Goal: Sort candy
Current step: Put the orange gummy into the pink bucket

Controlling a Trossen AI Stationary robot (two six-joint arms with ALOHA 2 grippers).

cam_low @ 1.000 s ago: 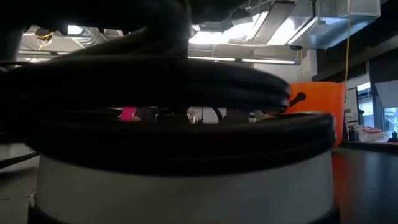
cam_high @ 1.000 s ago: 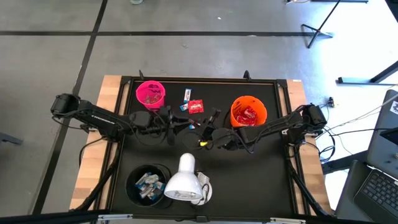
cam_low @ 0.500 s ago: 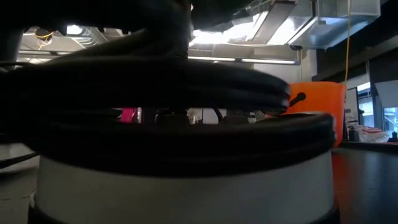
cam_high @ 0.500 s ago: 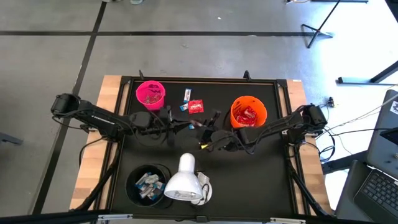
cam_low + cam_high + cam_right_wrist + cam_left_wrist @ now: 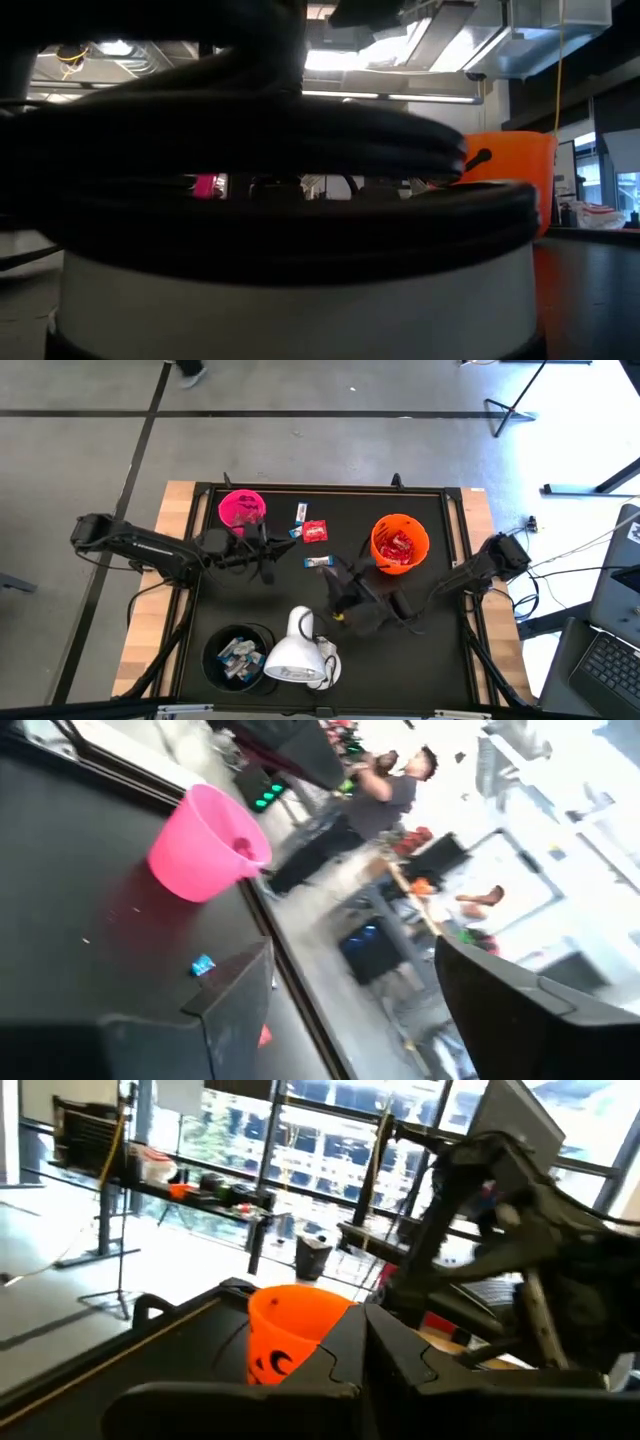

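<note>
My left gripper [image 5: 272, 556] hangs shut over the mat just near of the pink cup [image 5: 242, 510]; in its wrist view the fingers [image 5: 365, 1350] meet with nothing showing between them. My right gripper [image 5: 338, 578] stands open beside the orange cup [image 5: 400, 542], fingers wide apart [image 5: 370, 1020] and empty. Between the grippers a slim white-and-blue bar [image 5: 318, 563] lies flat on the mat, touched by neither. A red packet [image 5: 315, 532], another white-and-blue bar [image 5: 301, 512] and a tiny blue piece [image 5: 294, 532] lie farther back. The orange cup holds red packets [image 5: 398, 546].
A black cup [image 5: 238, 655] with wrapped bars and a white lamp head [image 5: 295, 650] stand at the near edge, the lamp's white base filling the low view. The pink cup [image 5: 205, 845] holds pinkish bits. People [image 5: 390, 780] stand in the room beyond the table.
The two grippers, close together at the mat's middle a second ago, have parted. My left gripper has drawn back toward the table's left edge. My right gripper has swung toward the near edge and turned. The white-and-blue bar now lies on the mat where they met.
</note>
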